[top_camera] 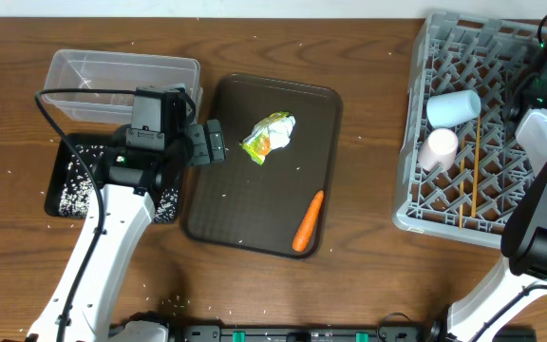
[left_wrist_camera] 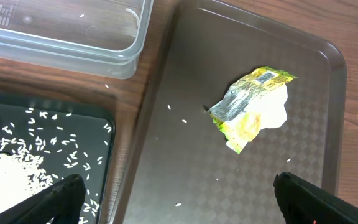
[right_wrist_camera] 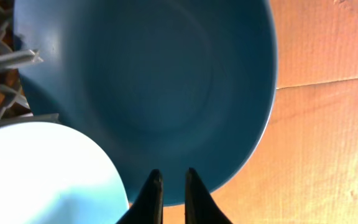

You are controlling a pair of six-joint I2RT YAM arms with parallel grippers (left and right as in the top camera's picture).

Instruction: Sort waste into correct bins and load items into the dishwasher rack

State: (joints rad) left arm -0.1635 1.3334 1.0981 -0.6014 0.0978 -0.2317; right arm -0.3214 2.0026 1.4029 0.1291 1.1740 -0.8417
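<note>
Waste sorting is judged to be in hand. The crumpled yellow-green-and-white wrapper (left_wrist_camera: 253,109) is lying on the flat dark brown tray (top_camera: 216,214), well apart from the orange carrot (top_camera: 309,220). The left gripper (top_camera: 218,142) is being held over the tray's left edge with its jaws spread wide. A reach, pinch and carry to the clear plastic tub (top_camera: 122,71) is probably being called for. The right gripper (right_wrist_camera: 174,193) is being held at the grey lattice rack (top_camera: 408,214), its jaws nearly shut and empty near the rim of the large round blue plate (right_wrist_camera: 154,81).
</note>
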